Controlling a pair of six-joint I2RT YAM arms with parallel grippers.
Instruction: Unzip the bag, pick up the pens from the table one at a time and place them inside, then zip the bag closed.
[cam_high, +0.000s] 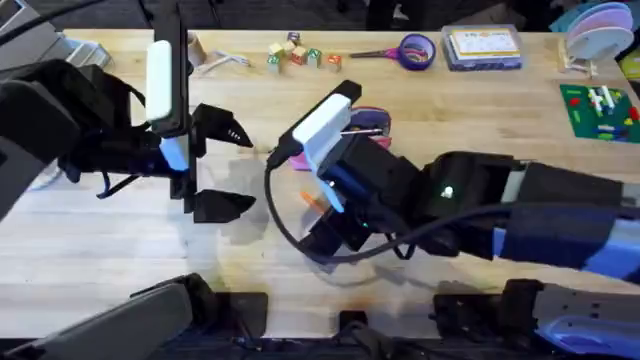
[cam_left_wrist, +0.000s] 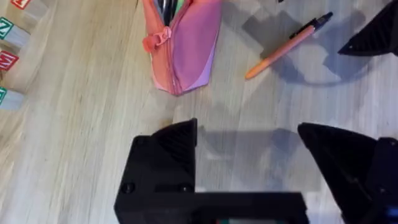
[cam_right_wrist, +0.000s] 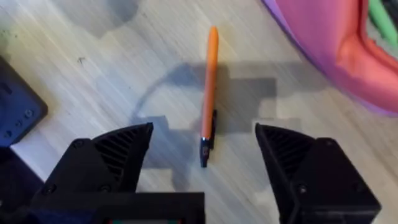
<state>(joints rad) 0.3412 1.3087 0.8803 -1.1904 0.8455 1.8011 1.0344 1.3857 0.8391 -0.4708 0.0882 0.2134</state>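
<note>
Pink fabric, the bag (cam_left_wrist: 185, 50) lies flat on the table (cam_high: 90, 260) near the middle, with its zipper partly open, and a green pen (cam_right_wrist: 384, 17) is visible inside the opening. Just beside the bag, but not touching it, the orange pen (cam_right_wrist: 209, 87) with a black tip lies on the wood. The right gripper (cam_right_wrist: 202, 155) hangs directly above this pen with its two black fingers spread wide, one on each side of the pen, and it grips nothing. The left gripper (cam_left_wrist: 249, 155) is over bare wood a little away from the bag's closed end, also with its fingers apart and empty. Farther back on the table there are small letter blocks (cam_high: 295, 55), purple-handled scissors (cam_high: 405, 50) and a clear plastic box (cam_high: 483, 47).
</note>
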